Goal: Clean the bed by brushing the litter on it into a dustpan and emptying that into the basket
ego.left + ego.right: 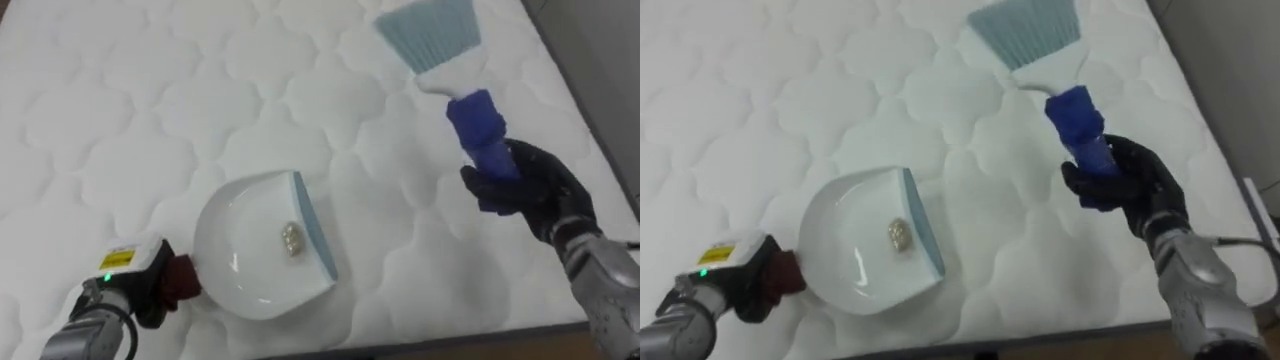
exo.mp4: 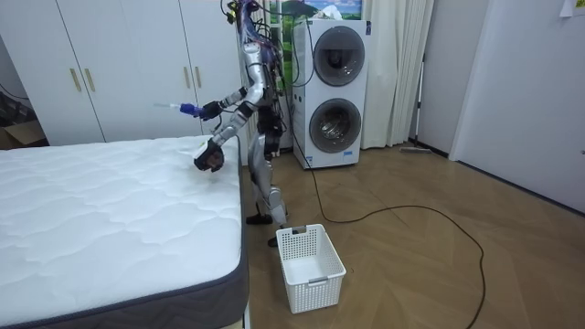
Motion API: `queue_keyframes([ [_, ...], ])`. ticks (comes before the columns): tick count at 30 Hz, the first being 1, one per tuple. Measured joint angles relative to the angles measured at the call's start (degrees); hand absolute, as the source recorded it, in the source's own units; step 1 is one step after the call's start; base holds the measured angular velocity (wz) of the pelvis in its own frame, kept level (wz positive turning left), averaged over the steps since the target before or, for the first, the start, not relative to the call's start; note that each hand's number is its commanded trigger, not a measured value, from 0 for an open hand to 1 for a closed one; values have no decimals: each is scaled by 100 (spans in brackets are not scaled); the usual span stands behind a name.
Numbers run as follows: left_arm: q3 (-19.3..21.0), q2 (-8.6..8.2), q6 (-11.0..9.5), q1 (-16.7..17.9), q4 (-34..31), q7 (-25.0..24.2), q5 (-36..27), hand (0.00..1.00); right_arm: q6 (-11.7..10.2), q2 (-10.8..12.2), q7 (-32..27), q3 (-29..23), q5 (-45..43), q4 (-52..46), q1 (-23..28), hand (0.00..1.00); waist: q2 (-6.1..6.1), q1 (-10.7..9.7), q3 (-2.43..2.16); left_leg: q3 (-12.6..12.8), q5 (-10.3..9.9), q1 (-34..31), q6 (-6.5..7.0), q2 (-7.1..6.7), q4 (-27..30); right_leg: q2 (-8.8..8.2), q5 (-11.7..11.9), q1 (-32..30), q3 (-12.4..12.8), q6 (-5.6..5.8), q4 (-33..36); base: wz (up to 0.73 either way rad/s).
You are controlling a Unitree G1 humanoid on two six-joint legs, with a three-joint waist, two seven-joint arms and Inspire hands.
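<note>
A white dustpan (image 1: 250, 262) with a pale blue lip lies flat on the white quilted mattress (image 1: 110, 120). A small crumpled scrap (image 1: 291, 238) sits inside it. My left hand (image 1: 143, 292) is at the lower left, shut on the pan's dark red handle (image 1: 184, 279). To the right, my black right hand (image 1: 532, 188) is shut on the blue handle of a brush (image 1: 478, 128). The brush is lifted off the bed, and its light blue bristles (image 1: 430, 32) point away from me. In the room view I stand at the bed's side, bent slightly over it.
The mattress edge (image 1: 590, 120) runs close along the right, with wardrobe doors beyond. A white laundry basket (image 2: 311, 265) stands on the wooden floor beside the bed. Stacked washing machines (image 2: 334, 91) and white wardrobes (image 2: 119, 73) line the wall behind.
</note>
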Motion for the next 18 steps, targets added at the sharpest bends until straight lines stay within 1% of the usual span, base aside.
queue_keyframes([
  [1, 42, -44, 27, 23, -31, 1, -8, 100, 3, 7, -53, -46, 65, 1, 76, 0, -5, 12, -4, 2, 0, 39, 1, -2, -30, 6, 4, 32, 2, 6, -20, -4],
  [3, 227, -121, 47, 140, -89, 3, -15, 100, 49, 44, -148, -67, 207, 107, 200, 0, -26, 45, -22, 85, 3, 199, 6, -1, -162, 32, 13, 138, 55, 24, -68, -13],
  [4, 255, -129, 54, 161, -89, 2, -14, 100, 67, 60, -154, -67, 209, 141, 207, 0, -24, 35, -22, 86, 4, 236, 6, 3, -182, 43, 16, 181, 64, 29, -93, -8],
  [5, 314, -170, 86, 169, -89, 0, -12, 100, 102, 71, -179, -68, 208, 148, 270, 0, -23, 27, -23, 86, 4, 319, 6, 14, -230, 63, 18, 270, 58, 33, -135, 0],
  [6, 367, -223, 124, 171, -108, 0, -12, 100, 104, 72, -181, -68, 208, 148, 333, 0, -22, 26, -24, 78, 5, 411, 4, 30, -265, 83, 21, 374, 49, 37, -196, 0],
  [8, 418, -254, 142, 171, -154, 0, -13, 100, 104, 73, -206, -68, 206, 146, 339, 0, -28, 29, -28, 72, 13, 527, -7, 32, -337, 88, 10, 469, 33, 42, -210, 4],
  [11, 424, -255, 154, 194, -250, -2, -28, 100, 103, 87, -308, -80, 206, 116, 335, 0, -31, 42, -28, 56, 16, 680, -8, 33, -381, 84, -36, 604, 18, 60, -200, 3],
  [14, 426, -254, 161, 267, -332, -1, -365, 100, 103, 87, -416, -88, 136, 97, 325, 0, -39, 42, -31, 95, 26, 791, 1, 10, -469, 86, -48, 654, 64, 75, -196, -4],
  [18, 444, -258, 162, 476, -649, 0, -443, 100, 103, 112, -629, -82, -108, -150, 330, 0, -32, 51, -27, 159, 46, 946, 9, -18, -559, 99, -53, 714, 123, 95, -203, -9],
])
